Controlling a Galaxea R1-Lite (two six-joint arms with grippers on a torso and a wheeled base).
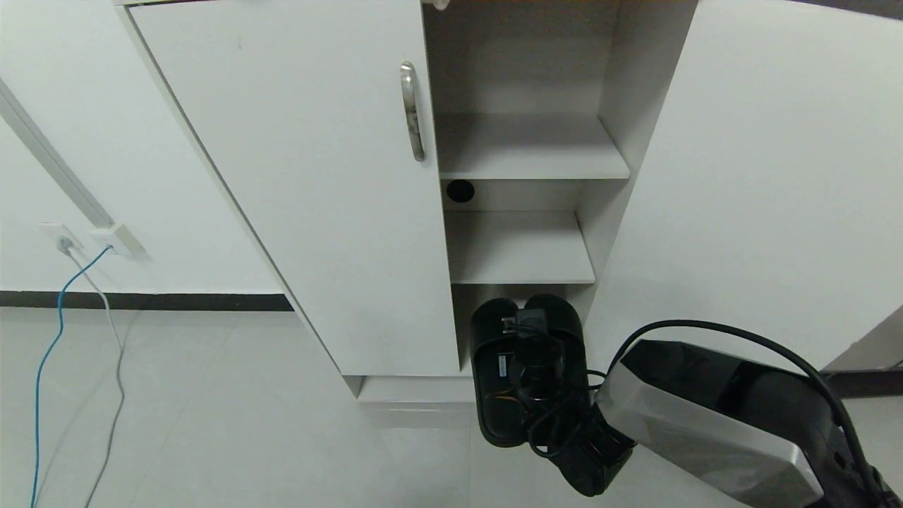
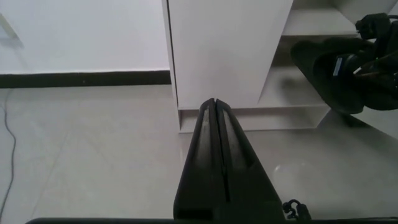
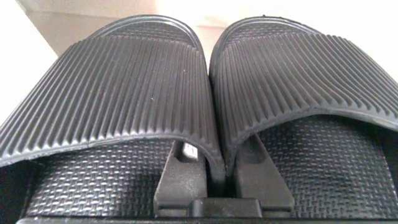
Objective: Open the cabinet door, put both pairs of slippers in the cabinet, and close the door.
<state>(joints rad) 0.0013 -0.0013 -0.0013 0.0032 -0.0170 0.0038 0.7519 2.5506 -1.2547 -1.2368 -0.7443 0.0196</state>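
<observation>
A pair of black slippers (image 1: 494, 374) lies side by side at the mouth of the cabinet's bottom compartment (image 1: 462, 321), toes inward and heels out over the floor. My right gripper (image 1: 528, 331) is shut on the slippers. In the right wrist view its fingers (image 3: 180, 177) sit under the ribbed straps, pinching the two inner strap walls together (image 3: 222, 180). My left gripper (image 2: 214, 109) is shut on nothing and hangs low over the floor, facing the cabinet base (image 2: 249, 118). From there the slippers (image 2: 329, 68) show at the open side.
The cabinet's left door (image 1: 303, 176) with its metal handle (image 1: 413, 109) is closed; the right door (image 1: 762, 176) stands wide open. Two bare shelves (image 1: 529, 152) (image 1: 518, 250) sit above the bottom compartment. Cables (image 1: 56, 317) hang from wall sockets on the left.
</observation>
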